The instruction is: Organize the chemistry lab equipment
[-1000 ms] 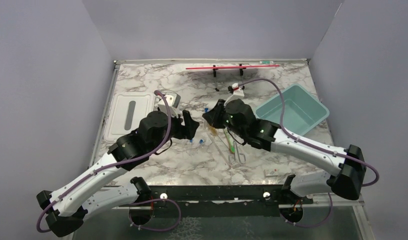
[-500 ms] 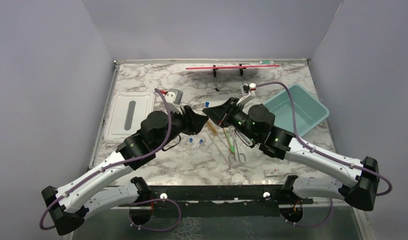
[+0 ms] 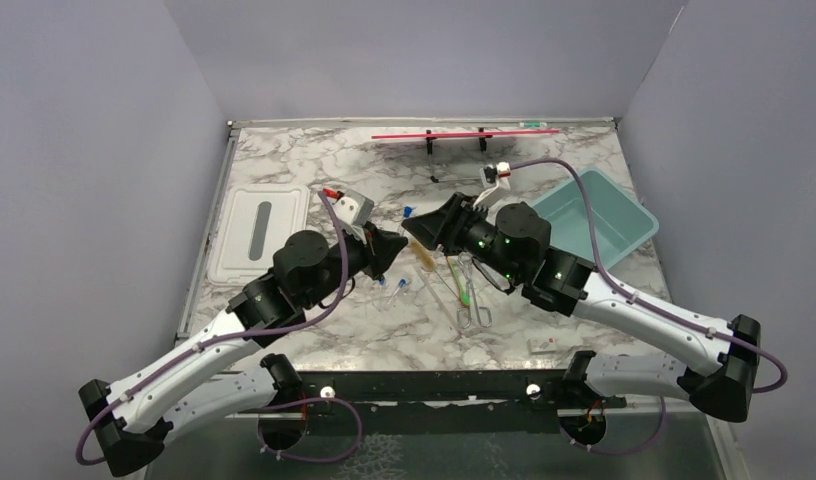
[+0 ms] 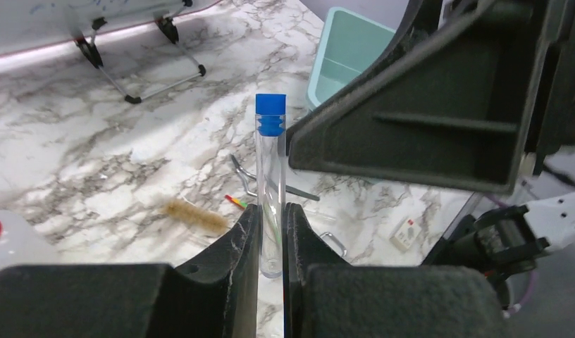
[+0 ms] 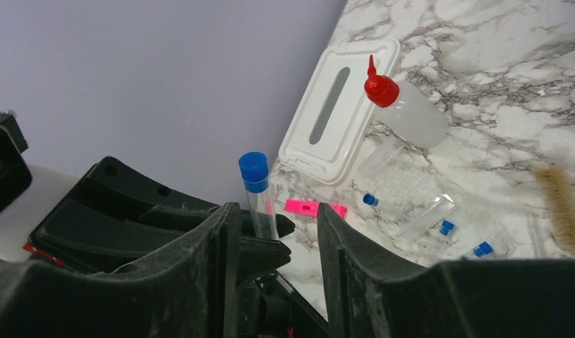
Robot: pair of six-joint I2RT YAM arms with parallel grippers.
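Observation:
My left gripper (image 4: pixel 272 211) is shut on the lower end of a clear blue-capped tube (image 4: pixel 270 169), which it holds upright above the table. In the right wrist view the same tube (image 5: pixel 257 189) stands just inside the left finger of my right gripper (image 5: pixel 274 211), which is open around it, jaws apart. From above, the two grippers meet nose to nose at mid-table, left gripper (image 3: pixel 392 246) and right gripper (image 3: pixel 426 228). Other blue-capped tubes (image 5: pixel 440 211) lie on the marble, near the squeeze bottle (image 5: pixel 404 113), the tan brush (image 3: pixel 424 255), the green-handled tool (image 3: pixel 462 285) and the metal forceps (image 3: pixel 474 305).
A teal bin (image 3: pixel 594 215) stands at the right and a white lid (image 3: pixel 259 225) lies flat at the left. A red rod on a black stand (image 3: pixel 464 133) runs along the back edge. A pink strip (image 5: pixel 314 208) lies near the lid, and a small white tag (image 3: pixel 541 345) near the front.
My left gripper has closed on the tube that the right gripper was holding up. The right gripper's jaws have opened off it. The right gripper also rose a little.

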